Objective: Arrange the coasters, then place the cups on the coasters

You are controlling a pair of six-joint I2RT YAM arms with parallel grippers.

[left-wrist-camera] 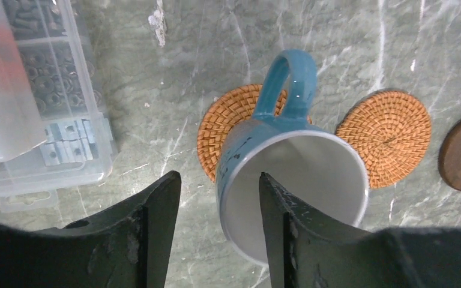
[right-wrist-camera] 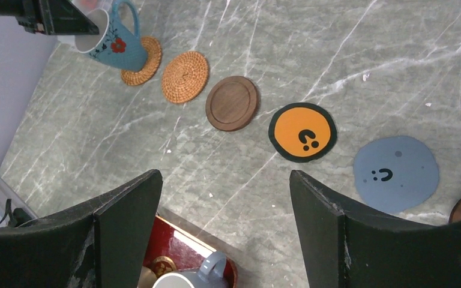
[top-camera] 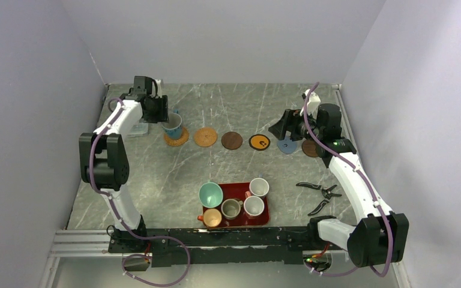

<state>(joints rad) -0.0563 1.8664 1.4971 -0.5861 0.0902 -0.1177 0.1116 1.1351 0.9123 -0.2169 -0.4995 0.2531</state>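
Note:
A blue cup with a white inside (top-camera: 172, 125) (left-wrist-camera: 300, 174) (right-wrist-camera: 111, 45) stands on the leftmost woven tan coaster (left-wrist-camera: 228, 120). My left gripper (left-wrist-camera: 218, 175) (top-camera: 159, 111) is open over its rim, one finger inside the cup and the other clear of its outer wall. To the right runs a row of coasters: woven tan (top-camera: 204, 137), dark brown (top-camera: 232, 140), black with orange (top-camera: 259, 142), blue-grey (top-camera: 287, 146), dark brown (top-camera: 310, 148). Teal (top-camera: 210, 194), white (top-camera: 259, 187), grey-olive (top-camera: 232, 208), white (top-camera: 253, 206) and orange (top-camera: 212, 217) cups sit on the red tray (top-camera: 234, 223). My right gripper (right-wrist-camera: 225, 174) (top-camera: 279, 129) hangs open and holds nothing.
A clear plastic parts box (left-wrist-camera: 36, 102) lies just left of the cup, by the left wall. Black pruning shears (top-camera: 321, 192) lie on the table to the right of the tray. Walls close the table on three sides.

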